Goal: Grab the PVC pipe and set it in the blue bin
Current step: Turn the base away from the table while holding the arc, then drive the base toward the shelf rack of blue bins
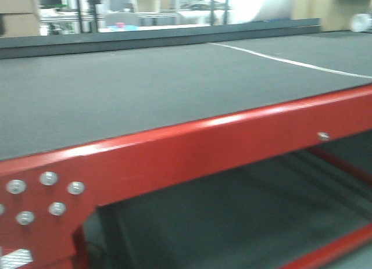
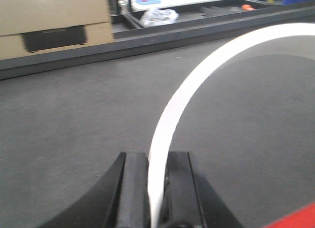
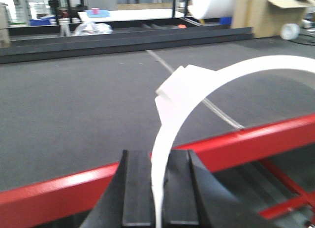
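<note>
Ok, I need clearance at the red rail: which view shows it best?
The front view: the rail runs right across it, bolts visible. The right wrist view shows a stretch behind the white strip; the left wrist view, only a corner at bottom right.

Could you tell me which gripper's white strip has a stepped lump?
The right strip, in the right gripper; the left strip, in the left gripper, curves smoothly without steps.
</note>
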Robot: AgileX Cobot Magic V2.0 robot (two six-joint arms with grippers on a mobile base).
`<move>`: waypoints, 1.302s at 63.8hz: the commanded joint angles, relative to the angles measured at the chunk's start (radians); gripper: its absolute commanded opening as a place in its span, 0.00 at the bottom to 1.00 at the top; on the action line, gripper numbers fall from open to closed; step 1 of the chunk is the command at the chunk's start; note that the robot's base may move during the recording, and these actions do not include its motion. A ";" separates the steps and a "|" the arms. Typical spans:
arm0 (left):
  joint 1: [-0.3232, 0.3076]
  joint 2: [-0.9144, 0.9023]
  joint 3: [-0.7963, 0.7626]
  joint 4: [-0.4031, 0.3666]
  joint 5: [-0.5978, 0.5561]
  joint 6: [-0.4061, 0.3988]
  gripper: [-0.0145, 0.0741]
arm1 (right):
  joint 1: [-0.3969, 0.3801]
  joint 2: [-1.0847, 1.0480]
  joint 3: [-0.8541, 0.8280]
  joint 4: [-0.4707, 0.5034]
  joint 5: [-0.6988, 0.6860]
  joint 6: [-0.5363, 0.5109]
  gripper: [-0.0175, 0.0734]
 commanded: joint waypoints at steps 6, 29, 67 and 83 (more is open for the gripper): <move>0.001 -0.003 0.001 -0.010 -0.018 -0.002 0.04 | 0.000 -0.008 0.000 -0.002 -0.021 -0.006 0.01; 0.001 -0.003 0.001 -0.010 -0.018 -0.002 0.04 | 0.000 -0.008 0.000 -0.002 -0.021 -0.006 0.01; 0.001 -0.003 0.001 -0.010 -0.018 -0.002 0.04 | 0.000 -0.008 0.000 -0.002 -0.021 -0.006 0.01; 0.001 -0.003 0.001 -0.010 -0.018 -0.002 0.04 | 0.000 -0.008 0.000 -0.002 -0.021 -0.006 0.01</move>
